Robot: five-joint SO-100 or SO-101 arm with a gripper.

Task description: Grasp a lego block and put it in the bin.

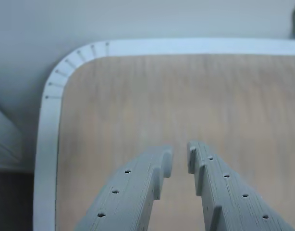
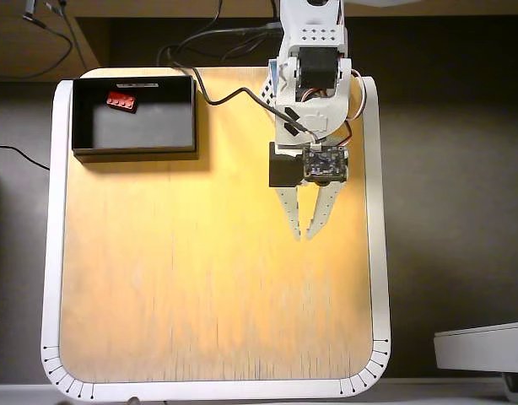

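In the overhead view the red lego block [image 2: 121, 100] lies inside the black bin [image 2: 134, 153], near its far left corner. The bin stands at the table's top left corner. My gripper [image 2: 303, 234] hangs over the right middle of the board, far from the bin, with its fingers almost together and nothing between them. In the wrist view the two grey fingers [image 1: 138, 187] point at bare wood, and the gripper [image 1: 180, 155] holds nothing. The block and the bin are out of the wrist view.
The table is a light wooden board [image 2: 208, 278] with a white rounded rim [image 1: 47, 144]. A black cable [image 2: 234, 94] runs from the arm base toward the bin. A white object [image 2: 482, 346] lies off the table at the lower right.
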